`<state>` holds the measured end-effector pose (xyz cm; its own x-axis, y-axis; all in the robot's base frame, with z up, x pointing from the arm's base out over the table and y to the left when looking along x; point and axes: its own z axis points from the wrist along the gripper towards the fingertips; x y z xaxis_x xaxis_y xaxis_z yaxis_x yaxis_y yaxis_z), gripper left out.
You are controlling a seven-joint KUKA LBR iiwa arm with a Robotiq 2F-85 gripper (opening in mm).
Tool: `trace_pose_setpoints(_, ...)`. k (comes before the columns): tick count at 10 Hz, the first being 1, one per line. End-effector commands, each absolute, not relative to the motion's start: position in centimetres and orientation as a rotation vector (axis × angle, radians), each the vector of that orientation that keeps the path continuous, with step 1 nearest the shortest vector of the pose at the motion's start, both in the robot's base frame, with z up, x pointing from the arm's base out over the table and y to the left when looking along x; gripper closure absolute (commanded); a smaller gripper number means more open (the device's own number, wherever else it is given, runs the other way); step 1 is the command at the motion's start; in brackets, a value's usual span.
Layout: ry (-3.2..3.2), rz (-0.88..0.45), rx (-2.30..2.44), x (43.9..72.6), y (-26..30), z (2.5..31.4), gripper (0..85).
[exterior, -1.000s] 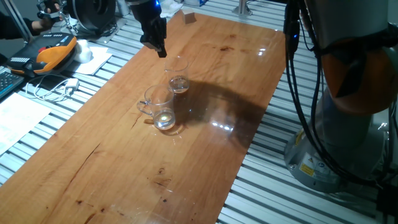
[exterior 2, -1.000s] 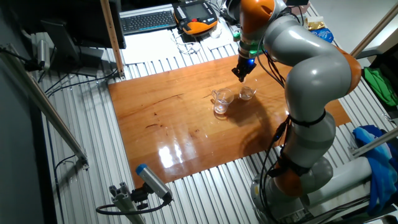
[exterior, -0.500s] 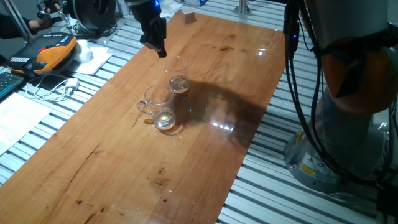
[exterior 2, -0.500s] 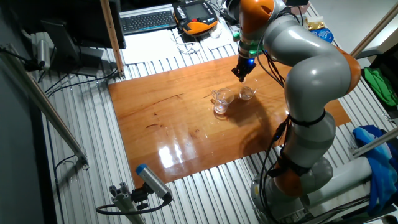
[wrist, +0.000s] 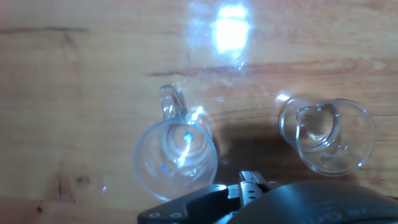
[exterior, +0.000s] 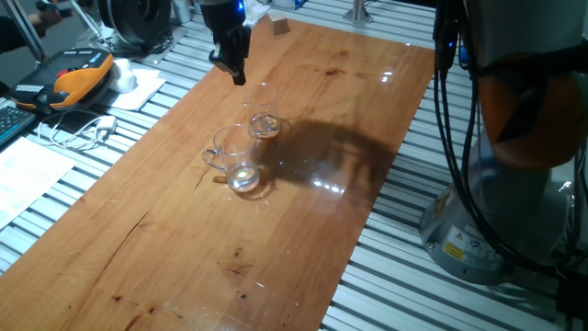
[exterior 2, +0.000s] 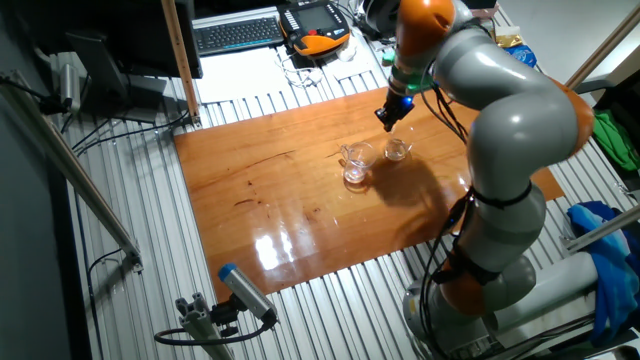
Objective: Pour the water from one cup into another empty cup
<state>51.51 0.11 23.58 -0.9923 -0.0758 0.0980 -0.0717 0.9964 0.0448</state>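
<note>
The small handleless glass tumbler (exterior: 264,114) stands upright on the wooden table (exterior: 303,211). It also shows in the other fixed view (exterior 2: 398,150) and in the hand view (wrist: 326,135). A little clear liquid seems to glint at its bottom. The larger glass mug (exterior: 235,160) with a loop handle stands just in front and to the left of it, apart from it; it also shows in the other fixed view (exterior 2: 355,165) and the hand view (wrist: 176,157). My gripper (exterior: 238,75) hangs above the table behind the tumbler, fingers together, holding nothing; it also shows in the other fixed view (exterior 2: 385,122).
An orange and black handheld pendant (exterior: 78,78), cables and papers lie beyond the table's left edge. The robot's grey and orange base (exterior: 519,138) stands to the right of the table. A small block (exterior: 279,26) sits at the far end of the table.
The arm has shifted slightly to the right but the gripper has stayed in place. Both glasses stand where they were.
</note>
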Motion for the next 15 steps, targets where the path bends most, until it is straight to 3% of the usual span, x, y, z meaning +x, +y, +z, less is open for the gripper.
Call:
trace_pose_setpoints(1,-3.047,-0.037,0.091,51.5,0.1,23.6,85.0)
trace_pose_setpoints(8,-3.103,0.23,0.083,51.5,0.1,23.6,85.0)
trace_pose_setpoints(10,-3.104,0.24,0.045,51.7,-0.5,23.4,51.0)
trace_pose_setpoints(15,-3.127,0.214,0.128,52.9,-6.5,20.7,51.0)
